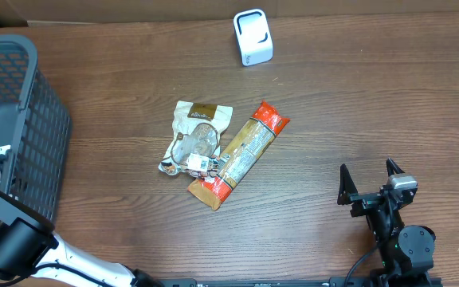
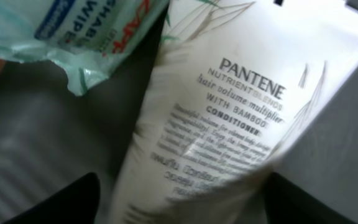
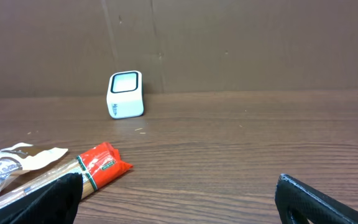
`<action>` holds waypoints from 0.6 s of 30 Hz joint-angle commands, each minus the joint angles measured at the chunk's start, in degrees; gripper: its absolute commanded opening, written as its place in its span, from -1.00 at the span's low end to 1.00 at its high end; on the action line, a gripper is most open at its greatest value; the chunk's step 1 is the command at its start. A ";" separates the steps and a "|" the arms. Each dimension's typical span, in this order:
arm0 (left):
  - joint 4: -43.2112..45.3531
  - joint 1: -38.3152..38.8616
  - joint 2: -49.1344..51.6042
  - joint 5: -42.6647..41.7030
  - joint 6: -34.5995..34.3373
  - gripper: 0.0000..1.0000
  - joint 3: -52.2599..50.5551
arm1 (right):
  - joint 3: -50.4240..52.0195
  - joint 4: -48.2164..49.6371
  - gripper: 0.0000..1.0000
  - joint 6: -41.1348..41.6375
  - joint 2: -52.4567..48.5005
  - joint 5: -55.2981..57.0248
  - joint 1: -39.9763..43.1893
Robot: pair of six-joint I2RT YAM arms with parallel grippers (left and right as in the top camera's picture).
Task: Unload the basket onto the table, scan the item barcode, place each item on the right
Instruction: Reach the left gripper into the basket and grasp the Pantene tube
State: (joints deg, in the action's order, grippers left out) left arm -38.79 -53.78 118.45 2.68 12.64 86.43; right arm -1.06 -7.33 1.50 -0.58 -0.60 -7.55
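Pantene conditioner tube [image 2: 216,118] lay inside the basket [image 1: 46,135], next to a wipes pack [image 2: 73,31]. Left gripper [image 2: 185,194] had its jaws either side of the tube; couldn't tell if they pinched it. Right gripper [image 1: 367,171] sat well away from the basket, jaws spread wide, holding nothing.

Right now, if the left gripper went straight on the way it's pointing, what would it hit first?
The Pantene conditioner tube. It fills the view right ahead of the left gripper, lying between its fingers, and looks very close, though the exact depth is unclear.
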 commanded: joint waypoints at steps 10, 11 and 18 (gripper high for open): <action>-2.75 -0.15 1.11 -1.33 -9.09 -0.92 0.46 | -0.61 0.15 1.00 0.24 0.42 0.55 -0.20; -3.10 -0.15 0.52 -3.15 -9.09 -0.92 1.18 | -0.61 0.15 1.00 0.24 0.42 0.55 -0.20; -6.78 -0.15 -5.53 -25.75 -15.54 -0.92 14.14 | -0.61 0.15 1.00 0.24 0.42 0.55 -0.20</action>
State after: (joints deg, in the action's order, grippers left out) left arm -45.82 -53.78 118.41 -7.35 2.37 91.79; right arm -1.06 -7.38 1.52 -0.58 -0.60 -7.55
